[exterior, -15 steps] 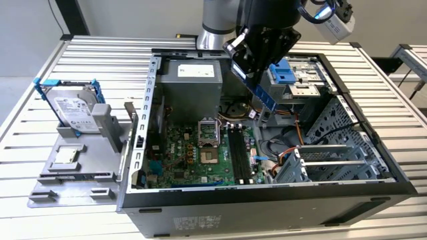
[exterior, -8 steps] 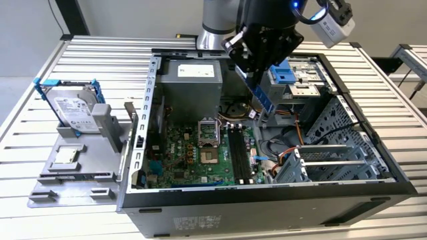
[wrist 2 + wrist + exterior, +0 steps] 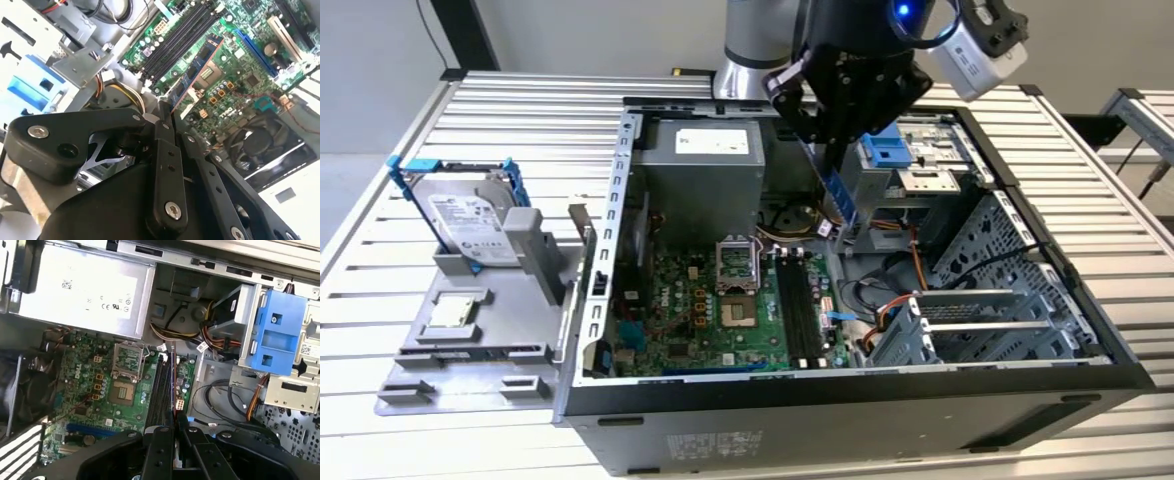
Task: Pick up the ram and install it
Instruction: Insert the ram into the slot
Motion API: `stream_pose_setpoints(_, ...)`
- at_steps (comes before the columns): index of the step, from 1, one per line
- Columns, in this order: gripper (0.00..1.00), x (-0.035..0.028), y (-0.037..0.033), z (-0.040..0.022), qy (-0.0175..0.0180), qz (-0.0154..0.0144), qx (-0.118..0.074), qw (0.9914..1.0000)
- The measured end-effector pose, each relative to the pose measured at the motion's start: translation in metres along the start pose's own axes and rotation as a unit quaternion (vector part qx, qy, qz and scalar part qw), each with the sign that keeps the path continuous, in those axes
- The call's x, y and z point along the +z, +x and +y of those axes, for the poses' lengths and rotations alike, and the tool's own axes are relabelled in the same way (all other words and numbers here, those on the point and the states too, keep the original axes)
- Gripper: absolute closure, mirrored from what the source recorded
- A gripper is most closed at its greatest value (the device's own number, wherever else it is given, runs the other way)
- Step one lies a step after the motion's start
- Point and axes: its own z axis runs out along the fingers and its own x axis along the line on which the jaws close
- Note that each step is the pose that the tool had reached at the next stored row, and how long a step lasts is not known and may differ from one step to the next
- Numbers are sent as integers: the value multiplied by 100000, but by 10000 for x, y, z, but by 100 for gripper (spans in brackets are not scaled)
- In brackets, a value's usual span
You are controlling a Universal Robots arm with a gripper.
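Observation:
My gripper (image 3: 829, 142) hangs over the open computer case (image 3: 854, 385), shut on the ram (image 3: 839, 196), a thin blue stick pointing down toward the motherboard (image 3: 707, 310). In the second wrist view the ram (image 3: 198, 69) sticks out from between the black fingers (image 3: 165, 131), above the board and close to the black memory slots (image 3: 180, 41). The first wrist view shows the ram (image 3: 173, 382) edge-on, lined up lengthwise over the slots (image 3: 161, 385), with the gripper (image 3: 174, 421) clamped on its near end. The ram is clear of the slots (image 3: 801, 312).
A grey power supply (image 3: 700, 150) and a blue drive bracket (image 3: 886, 150) flank the gripper. Cables (image 3: 220, 400) and a metal drive cage (image 3: 987, 320) lie beside the slots. Outside the case, a hard drive in a blue frame (image 3: 460, 215) and a small silver chip (image 3: 454, 312) sit on a grey fixture.

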Motion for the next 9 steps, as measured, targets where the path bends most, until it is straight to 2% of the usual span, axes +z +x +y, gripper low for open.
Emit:
stream_pose_setpoints(4, 100, 0, 0, 0, 94, -73, 2606, 99966)
stream_pose_setpoints(9, 100, 0, 0, 0, 203, -164, 5713, 99836)
